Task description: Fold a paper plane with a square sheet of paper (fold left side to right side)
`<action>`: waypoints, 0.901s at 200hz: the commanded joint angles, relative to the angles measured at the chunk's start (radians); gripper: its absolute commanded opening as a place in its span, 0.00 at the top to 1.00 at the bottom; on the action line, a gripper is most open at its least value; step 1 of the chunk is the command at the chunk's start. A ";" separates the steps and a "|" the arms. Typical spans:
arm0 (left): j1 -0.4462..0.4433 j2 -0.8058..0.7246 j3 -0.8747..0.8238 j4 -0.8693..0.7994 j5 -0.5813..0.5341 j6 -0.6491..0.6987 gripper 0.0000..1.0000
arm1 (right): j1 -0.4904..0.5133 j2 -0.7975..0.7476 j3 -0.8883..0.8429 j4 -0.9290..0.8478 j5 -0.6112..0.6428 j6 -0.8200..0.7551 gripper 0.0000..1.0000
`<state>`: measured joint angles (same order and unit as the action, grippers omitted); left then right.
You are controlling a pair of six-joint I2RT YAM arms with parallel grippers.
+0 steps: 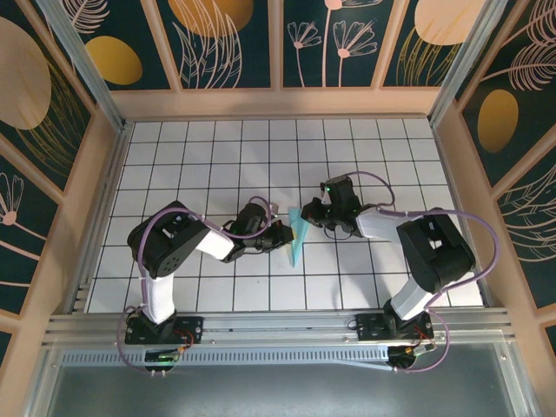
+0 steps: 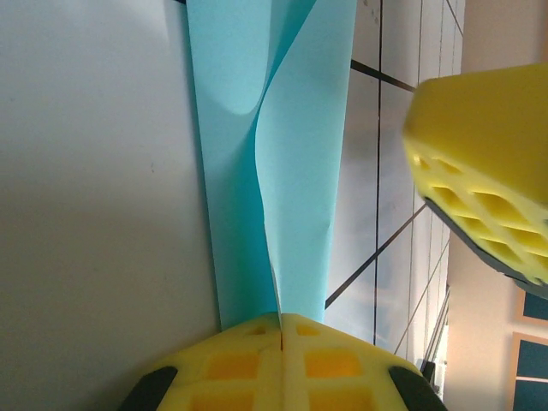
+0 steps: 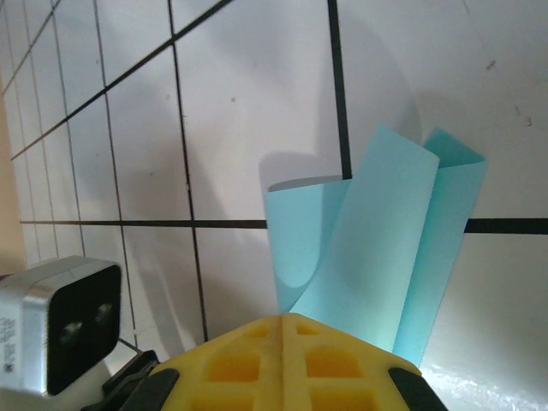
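Couldn't make out half of this paper plane (image 1: 296, 239), honestly

From above it was just a sliver squeezed between the left gripper (image 1: 280, 233) and the right gripper (image 1: 311, 217). Its folds were too small to read, and the gripper bodies covered the spots where the fingertips met it. On the left wrist camera its far end was cut off by the top edge and its near end was hidden at the seam of the pressed-together yellow pads (image 2: 231, 364). The right gripper's finger (image 2: 484, 171) was a blur chopped by the right edge. On the right wrist camera the paper's lower part sat behind the pads (image 3: 342, 364), so I couldn't tell if they'd pinched it. A grey camera box (image 3: 60, 321) was clipped by the left edge.
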<state>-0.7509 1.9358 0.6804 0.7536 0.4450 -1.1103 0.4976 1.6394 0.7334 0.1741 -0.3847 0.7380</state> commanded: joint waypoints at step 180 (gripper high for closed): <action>0.011 0.113 0.014 -0.120 -0.095 0.002 1.00 | 0.007 0.080 -0.030 -0.047 0.066 -0.014 1.00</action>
<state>-0.7460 1.9522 0.6937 0.7555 0.4690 -1.1225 0.5014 1.7008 0.7296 0.1379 -0.3466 0.7315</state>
